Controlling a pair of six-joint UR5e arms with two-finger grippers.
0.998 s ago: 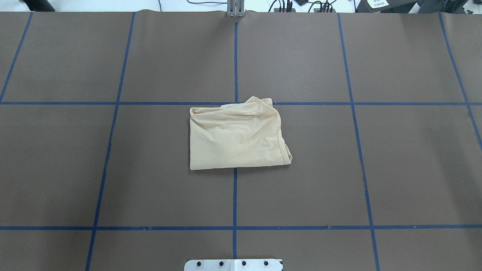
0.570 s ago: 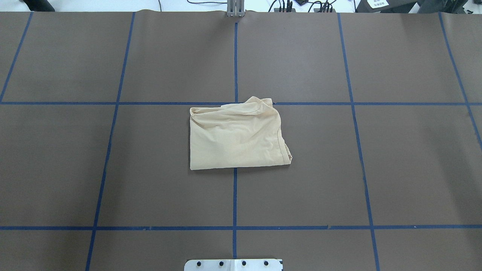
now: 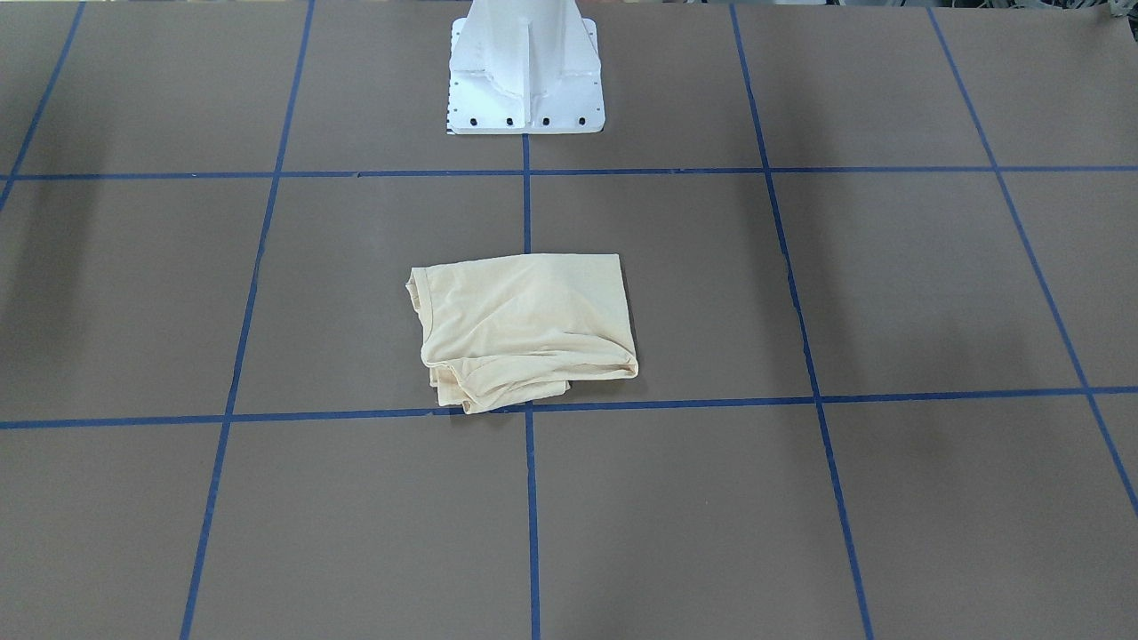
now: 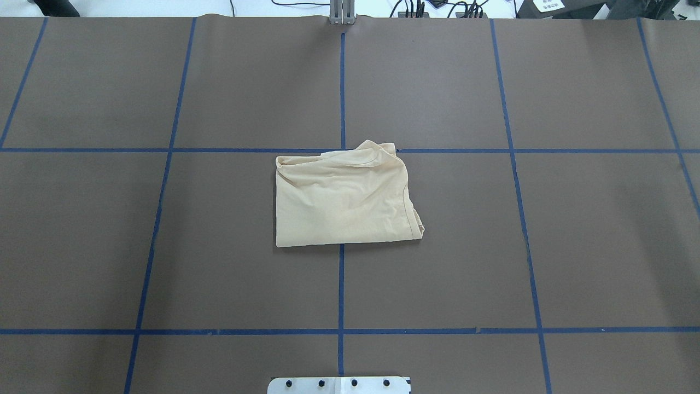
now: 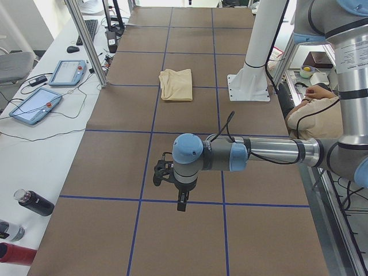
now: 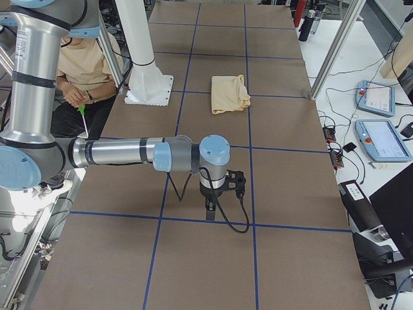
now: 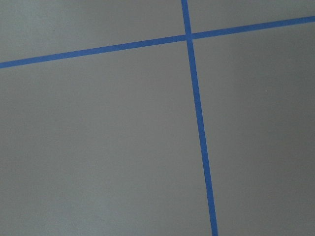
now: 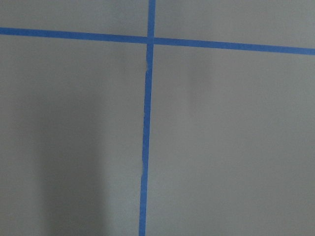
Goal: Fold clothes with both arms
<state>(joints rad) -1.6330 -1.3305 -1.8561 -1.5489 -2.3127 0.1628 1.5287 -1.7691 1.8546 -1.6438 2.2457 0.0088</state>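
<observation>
The T-shirt (image 4: 342, 200) lies folded into a rough rectangle in the middle of the worktop (image 4: 492, 246). It sits across the central blue tape line (image 4: 340, 284), and its far edge touches a cross line. Its fold on the robot's left is straight and its right side is bunched and wrinkled, with layered hems showing on the operators' side in the front-facing view (image 3: 524, 324). It lies in front of the white pedestal base (image 3: 524, 80), apart from it. Both arms are well away from the cloth, out toward the two ends of the worktop. The left arm (image 5: 230, 156) reaches out level with the left gripper (image 5: 180, 202) pointing down above the brown surface. The right arm (image 6: 129, 154) does the same with the right gripper (image 6: 210, 210). Whether either gripper is released or clenched cannot be told from these side views, and neither touches the shirt. Each wrist camera shows only brown covering and crossing blue tape. On the white side bench a black bottle (image 5: 34, 202) lies beside a red one (image 5: 11, 253); their contents cannot be seen.
</observation>
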